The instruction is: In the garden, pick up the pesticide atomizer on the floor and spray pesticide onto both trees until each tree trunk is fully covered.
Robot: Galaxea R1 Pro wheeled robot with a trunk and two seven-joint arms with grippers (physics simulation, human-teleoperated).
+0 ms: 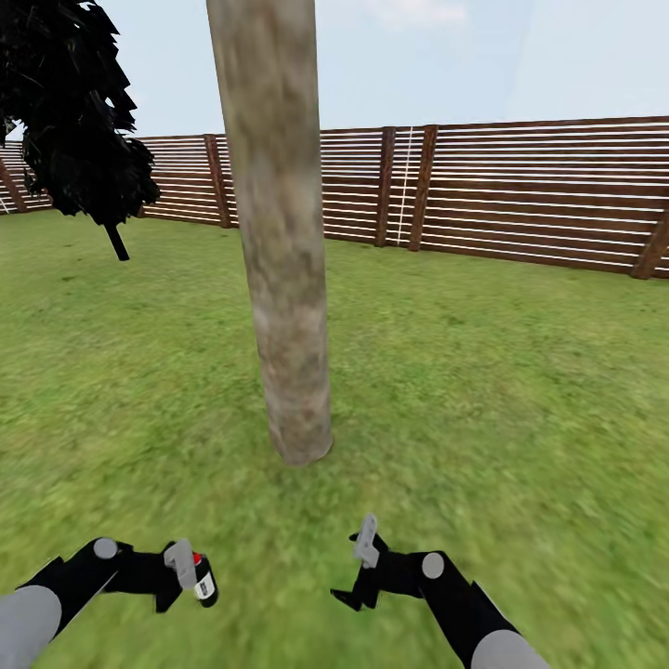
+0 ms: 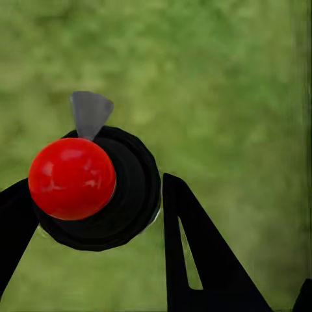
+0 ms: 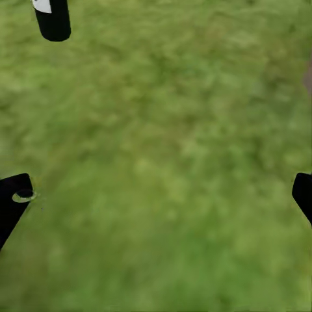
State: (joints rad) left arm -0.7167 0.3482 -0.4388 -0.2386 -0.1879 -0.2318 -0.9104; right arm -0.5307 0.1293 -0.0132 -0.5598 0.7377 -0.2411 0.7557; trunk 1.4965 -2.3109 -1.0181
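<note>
Mottled grey-brown trunk [image 1: 279,232]; atomizer [image 1: 199,576] seemingly black, red-topped

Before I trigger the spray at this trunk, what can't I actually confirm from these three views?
- Tree trunk: its top and leaves are cut off by the head view's upper edge.
- Pesticide atomizer: in the head view the left gripper partly covers it; which way the nozzle points is unclear.
- Atomizer label: too small and blurred to read.
- Second tree: not identifiable here.
- Right gripper: fingertips cut by the right wrist view's edges.

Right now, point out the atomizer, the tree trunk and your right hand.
Pesticide atomizer [image 1: 203,581], head view, on its dark body.
Tree trunk [image 1: 283,279], head view, mid-trunk bark.
Right hand [image 1: 358,571], head view, between its fingertips.
</note>
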